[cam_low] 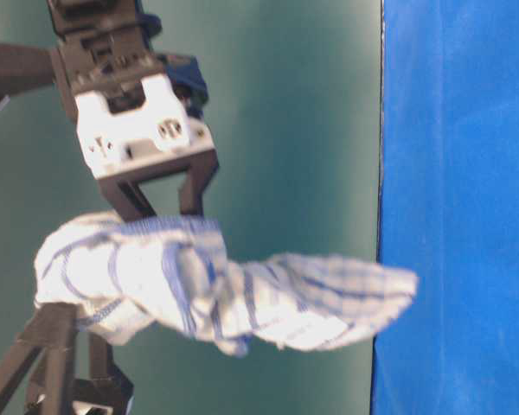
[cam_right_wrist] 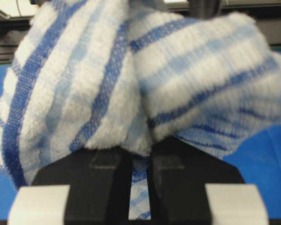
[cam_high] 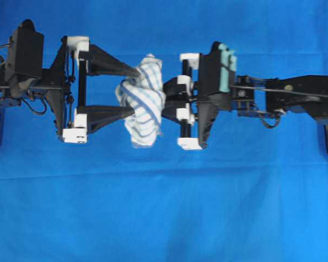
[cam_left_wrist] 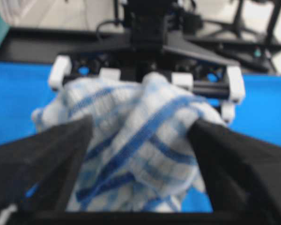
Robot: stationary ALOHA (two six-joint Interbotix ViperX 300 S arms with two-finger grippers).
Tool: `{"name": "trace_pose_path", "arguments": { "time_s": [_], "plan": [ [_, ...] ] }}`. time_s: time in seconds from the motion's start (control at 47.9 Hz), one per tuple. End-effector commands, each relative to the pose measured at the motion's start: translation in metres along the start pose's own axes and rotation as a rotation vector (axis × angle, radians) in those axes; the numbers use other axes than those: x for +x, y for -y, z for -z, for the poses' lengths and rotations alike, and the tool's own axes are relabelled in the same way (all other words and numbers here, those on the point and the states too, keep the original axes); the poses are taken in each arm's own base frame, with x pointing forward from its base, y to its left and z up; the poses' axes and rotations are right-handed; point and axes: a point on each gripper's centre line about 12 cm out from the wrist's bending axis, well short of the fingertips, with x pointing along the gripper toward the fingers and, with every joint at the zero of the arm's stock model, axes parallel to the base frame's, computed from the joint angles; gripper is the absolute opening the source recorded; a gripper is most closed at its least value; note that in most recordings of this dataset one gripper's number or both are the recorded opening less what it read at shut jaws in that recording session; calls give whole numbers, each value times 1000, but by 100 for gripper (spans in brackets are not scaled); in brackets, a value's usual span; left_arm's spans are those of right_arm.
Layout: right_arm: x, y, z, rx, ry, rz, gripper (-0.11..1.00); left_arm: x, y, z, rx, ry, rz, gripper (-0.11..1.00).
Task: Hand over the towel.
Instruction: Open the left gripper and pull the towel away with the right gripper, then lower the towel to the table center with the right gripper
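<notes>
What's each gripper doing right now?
Left gripper: open, fingers spread either side of the small white blue-striped cloth towel.
Right gripper: shut on the towel.

Towel [cam_high: 142, 101] fills gap between arms; blue cloth [cam_high: 164, 218] bare.

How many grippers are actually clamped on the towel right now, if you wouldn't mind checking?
1. The right gripper is shut on the towel from the right of the overhead view. The left gripper, opposite it, stands open with its fingers either side of the cloth.
</notes>
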Motion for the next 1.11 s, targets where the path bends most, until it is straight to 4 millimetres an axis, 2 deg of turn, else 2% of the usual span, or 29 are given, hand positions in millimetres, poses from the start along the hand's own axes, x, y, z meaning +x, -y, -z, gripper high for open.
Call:
{"name": "trace_pose_path", "arguments": {
  "time_s": [0.0,0.042,0.355,0.522,0.647,0.814,0.96,1.085],
  "plan": [
    [-17,-2,-17,2,50,-6,10,-6,-1,-12,-1,41,-3,90],
    [-27,-2,-17,1,55,-6,10,-10,-1,-12,-3,45,-3,93],
    [-99,-2,-10,10,70,-16,10,-45,-1,-17,-2,68,-2,93],
    [-118,-1,-9,21,72,-17,10,-53,-1,-16,-5,57,-3,93],
    [-116,-1,-9,22,69,-16,10,-51,-1,-15,-5,52,-2,93],
    [-100,8,-1,29,1,19,10,-50,-1,-15,-5,51,-2,93],
    [-76,25,18,41,-165,73,10,-50,-1,-14,-5,49,-3,93],
    [-46,35,42,45,-360,97,10,-50,-1,-14,-5,49,-2,93]
  ]
}}
